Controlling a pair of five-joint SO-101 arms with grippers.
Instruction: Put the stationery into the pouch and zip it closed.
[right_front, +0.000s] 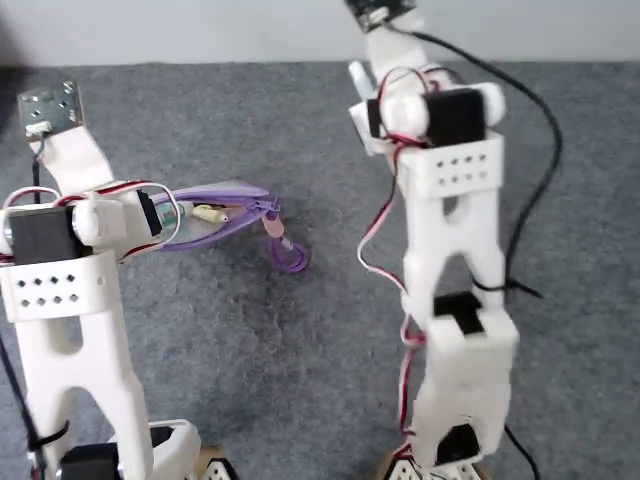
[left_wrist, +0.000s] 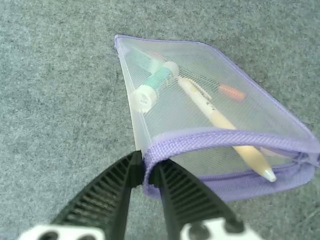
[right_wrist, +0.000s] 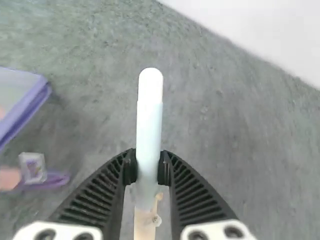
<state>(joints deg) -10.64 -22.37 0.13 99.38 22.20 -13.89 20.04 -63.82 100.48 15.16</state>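
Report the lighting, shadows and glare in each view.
High view: even, diffuse light, no hard shadows on the carpet. Left wrist view: no glare on the pouch, contents show through its mesh. Right wrist view: the white pen in the right end effector casts no hard shadow.

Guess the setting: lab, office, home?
Probably a hobby or lab robotics bench: white left arm and right arm with loose wiring, a grey carpet-like mat, a plain wall behind. The left gripper clamps the pouch, the right gripper a white pen.
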